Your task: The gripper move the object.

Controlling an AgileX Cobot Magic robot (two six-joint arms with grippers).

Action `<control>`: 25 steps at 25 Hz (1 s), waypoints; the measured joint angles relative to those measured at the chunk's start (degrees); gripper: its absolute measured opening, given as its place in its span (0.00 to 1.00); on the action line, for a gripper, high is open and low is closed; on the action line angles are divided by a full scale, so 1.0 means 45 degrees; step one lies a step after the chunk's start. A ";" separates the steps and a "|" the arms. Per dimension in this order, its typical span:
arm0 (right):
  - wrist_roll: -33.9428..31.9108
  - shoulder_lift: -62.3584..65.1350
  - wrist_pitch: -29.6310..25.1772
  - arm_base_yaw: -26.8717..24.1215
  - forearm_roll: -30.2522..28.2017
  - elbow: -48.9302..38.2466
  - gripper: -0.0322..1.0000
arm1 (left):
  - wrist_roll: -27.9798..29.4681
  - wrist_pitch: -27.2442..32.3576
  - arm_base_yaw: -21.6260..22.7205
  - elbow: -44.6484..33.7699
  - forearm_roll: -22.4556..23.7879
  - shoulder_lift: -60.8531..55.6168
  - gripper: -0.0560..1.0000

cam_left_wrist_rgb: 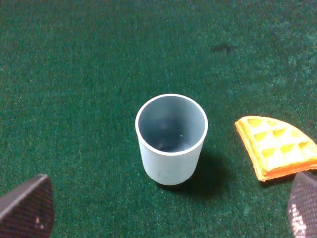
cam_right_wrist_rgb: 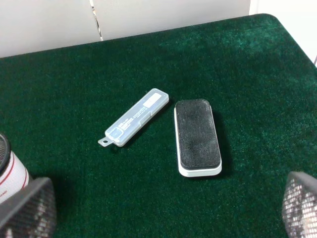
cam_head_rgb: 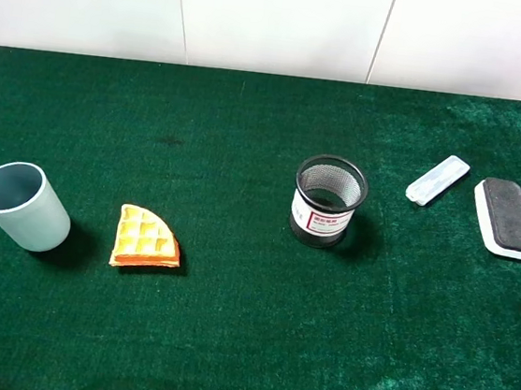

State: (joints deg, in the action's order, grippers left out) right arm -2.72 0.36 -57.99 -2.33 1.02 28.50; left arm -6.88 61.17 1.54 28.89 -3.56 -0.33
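The eraser (cam_head_rgb: 505, 217), black felt on a white base, lies flat at the far right of the green table. In the right wrist view the eraser (cam_right_wrist_rgb: 197, 137) lies ahead of my right gripper (cam_right_wrist_rgb: 163, 210), which is open and empty; its two fingertips (cam_right_wrist_rgb: 27, 210) only show at the frame's lower corners, well apart from the eraser. My left gripper (cam_left_wrist_rgb: 166, 213) is open and empty, hovering near a pale blue cup (cam_left_wrist_rgb: 171, 136) on the left of the table. In the high view only dark bits of the arms show at the bottom corners.
A slim light-grey flat bar (cam_head_rgb: 437, 179) lies just left of the eraser, also seen in the right wrist view (cam_right_wrist_rgb: 134, 117). A black mesh cup (cam_head_rgb: 328, 201) stands mid-table. The pale blue cup (cam_head_rgb: 22, 206) and an orange waffle piece (cam_head_rgb: 145, 238) are at the left.
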 joint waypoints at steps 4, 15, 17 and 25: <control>0.0000 0.0000 0.0000 0.0000 0.0000 0.0000 0.70 | 0.0000 0.0000 0.0000 0.0000 0.0000 0.0000 0.96; 0.0000 0.0000 -0.0016 0.0000 0.0038 0.0000 0.70 | 0.0000 0.0000 0.0000 0.0000 0.0000 0.0000 0.96; 0.0022 0.0000 -0.0016 0.0000 0.0131 0.0000 0.70 | -0.0012 0.0000 0.0000 0.0000 0.0000 0.0000 0.96; 0.0449 -0.1074 -0.0029 0.0000 0.0714 0.0757 0.70 | -0.0012 0.0000 0.0000 0.0000 0.0000 0.0000 0.96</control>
State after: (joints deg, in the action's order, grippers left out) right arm -0.71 -4.48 -58.12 -2.33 4.23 31.90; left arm -6.93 61.17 1.54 28.89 -3.56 -0.33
